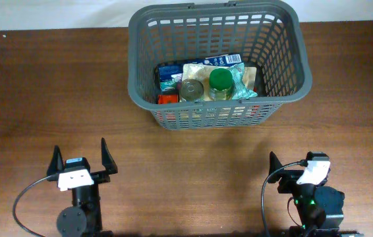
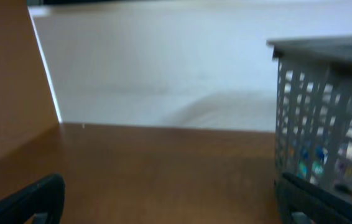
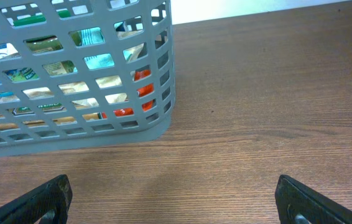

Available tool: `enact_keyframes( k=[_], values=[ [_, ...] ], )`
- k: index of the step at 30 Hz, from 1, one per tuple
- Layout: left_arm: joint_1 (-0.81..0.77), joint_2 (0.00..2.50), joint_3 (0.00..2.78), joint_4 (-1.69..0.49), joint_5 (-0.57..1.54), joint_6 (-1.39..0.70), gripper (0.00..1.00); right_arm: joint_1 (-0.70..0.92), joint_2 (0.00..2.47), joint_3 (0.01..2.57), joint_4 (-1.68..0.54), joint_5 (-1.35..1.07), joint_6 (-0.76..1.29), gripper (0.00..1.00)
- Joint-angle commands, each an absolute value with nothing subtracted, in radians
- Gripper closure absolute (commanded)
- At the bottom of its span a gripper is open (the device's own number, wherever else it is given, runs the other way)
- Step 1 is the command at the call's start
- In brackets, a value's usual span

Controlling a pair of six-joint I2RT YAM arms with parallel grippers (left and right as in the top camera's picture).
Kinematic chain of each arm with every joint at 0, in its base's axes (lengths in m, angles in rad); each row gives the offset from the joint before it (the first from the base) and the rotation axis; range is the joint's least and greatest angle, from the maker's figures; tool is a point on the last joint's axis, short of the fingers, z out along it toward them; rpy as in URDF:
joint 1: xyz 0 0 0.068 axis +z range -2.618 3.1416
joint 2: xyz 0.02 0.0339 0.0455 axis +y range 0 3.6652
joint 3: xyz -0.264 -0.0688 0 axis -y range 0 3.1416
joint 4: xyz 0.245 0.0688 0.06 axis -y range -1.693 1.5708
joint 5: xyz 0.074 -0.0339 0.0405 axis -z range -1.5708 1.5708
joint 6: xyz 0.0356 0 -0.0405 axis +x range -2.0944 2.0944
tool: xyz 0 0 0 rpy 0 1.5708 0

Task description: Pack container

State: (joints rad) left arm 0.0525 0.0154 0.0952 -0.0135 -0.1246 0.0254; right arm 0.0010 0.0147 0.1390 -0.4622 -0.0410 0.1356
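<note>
The container (image 1: 219,108), a big dark grey lattice basket, stands at the far middle of the table. Inside it lie a green-lidded jar (image 1: 221,80), a tin can (image 1: 191,90), a blue carton (image 1: 223,60), a beige pouch (image 1: 200,71) and something red (image 1: 167,99). My left gripper (image 1: 81,153) moves near the front left, open and empty, far from the basket. My right gripper (image 1: 298,163) sits at the front right, also open with nothing between its fingers. The left wrist view has the container (image 2: 325,112) at its right edge; the right wrist view shows the container (image 3: 157,74) ahead to the left, and colourful packets show through the slots.
The brown wooden table (image 1: 35,99) stretches between the grippers and the basket. A pale wall (image 2: 163,56) rises behind the table's far edge. Black cables (image 1: 22,197) loop beside each arm base.
</note>
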Motion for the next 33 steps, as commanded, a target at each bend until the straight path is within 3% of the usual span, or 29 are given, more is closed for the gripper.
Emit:
enact_keyframes(
  k=[1,33],
  values=[
    [0.053,0.005,0.043,-0.008,-0.132,0.027,0.01,0.005,0.003,0.131,-0.459,-0.025,0.147,0.01],
    [0.053,0.005,0.009,-0.068,-0.132,0.027,0.01,0.005,0.003,0.131,-0.459,-0.025,0.147,0.01]
  ],
)
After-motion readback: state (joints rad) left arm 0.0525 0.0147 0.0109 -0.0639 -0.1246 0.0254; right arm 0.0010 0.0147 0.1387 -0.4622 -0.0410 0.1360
